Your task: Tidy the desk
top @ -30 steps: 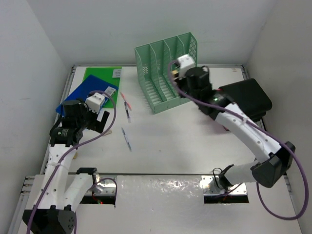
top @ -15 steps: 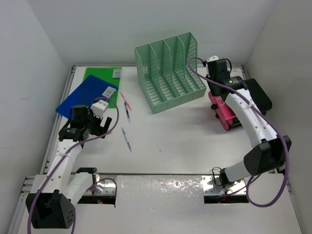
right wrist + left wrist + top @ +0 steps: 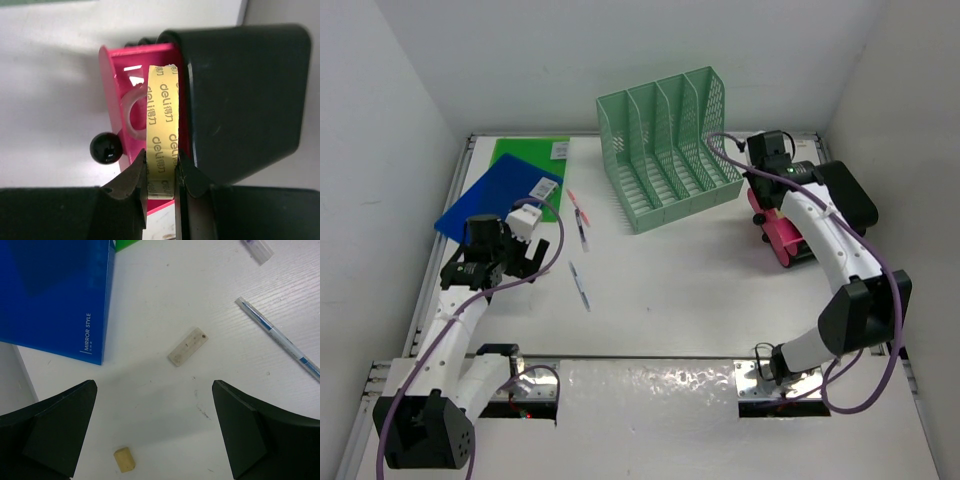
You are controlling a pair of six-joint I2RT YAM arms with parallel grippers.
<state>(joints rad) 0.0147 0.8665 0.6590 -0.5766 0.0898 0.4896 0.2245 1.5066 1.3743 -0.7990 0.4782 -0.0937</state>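
Note:
The desk (image 3: pixel 700 290) is a white tabletop with metal rails. My right gripper (image 3: pixel 161 170) is shut on a yellow tape roll (image 3: pixel 161 115) printed "deli". The roll is held above a pink holder (image 3: pixel 112 85) at the desk's right side, also in the top view as the pink holder (image 3: pixel 785 240). My left gripper (image 3: pixel 155 430) hangs open and empty above the desk at the left. Below it lie a small yellowish piece (image 3: pixel 124 459) and a beige strip (image 3: pixel 187 346), with a blue folder (image 3: pixel 50 295) beside them.
A mint-green mesh rack (image 3: pixel 665 145) stands at the back centre. A black box (image 3: pixel 845 195) sits against the pink holder. A green folder (image 3: pixel 525 152) lies under the blue folder (image 3: pixel 490 195). Three pens (image 3: pixel 580 285) (image 3: pixel 582 225) lie left of centre. A black ball (image 3: pixel 106 148) is beside the holder.
My right arm swung from beside the rack to the right, over the pink holder, and settled lower there. My left arm came down a little.

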